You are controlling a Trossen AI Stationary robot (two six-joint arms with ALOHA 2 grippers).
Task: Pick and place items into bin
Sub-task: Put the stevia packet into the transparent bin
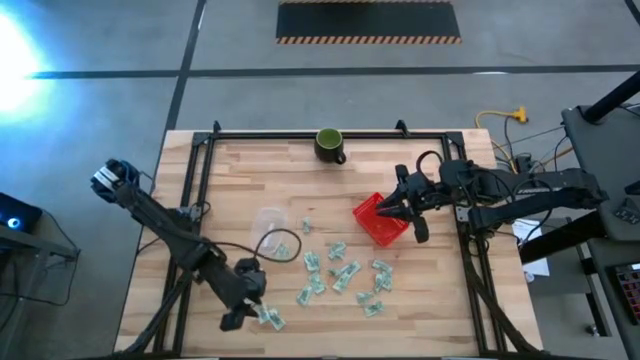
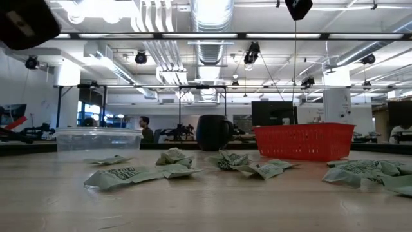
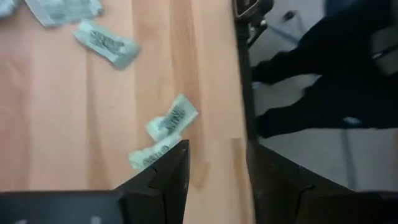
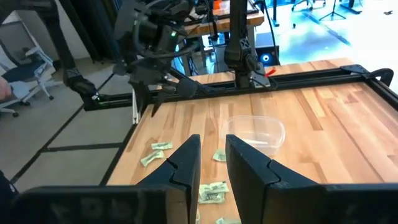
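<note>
Several pale green-and-white packets (image 1: 340,272) lie flat and scattered on the wooden table, also in the low view (image 2: 122,175). Two of them (image 1: 268,318) lie near the table's near edge. My left gripper (image 1: 248,310) hovers open right beside those two; in its wrist view (image 3: 216,149) one packet (image 3: 152,155) lies against the outer side of one fingertip, and I cannot tell whether they touch. The red mesh bin (image 1: 380,222) stands to the right of centre. My right gripper (image 1: 393,210) hangs over the bin, its fingers (image 4: 212,140) narrowly apart and holding nothing.
A clear plastic tub (image 1: 270,225) stands left of the bin, also in the right wrist view (image 4: 255,134). A dark green mug (image 1: 330,146) stands at the far edge. A black frame (image 1: 200,150) runs along the table's sides. Bare wood lies near the left edge.
</note>
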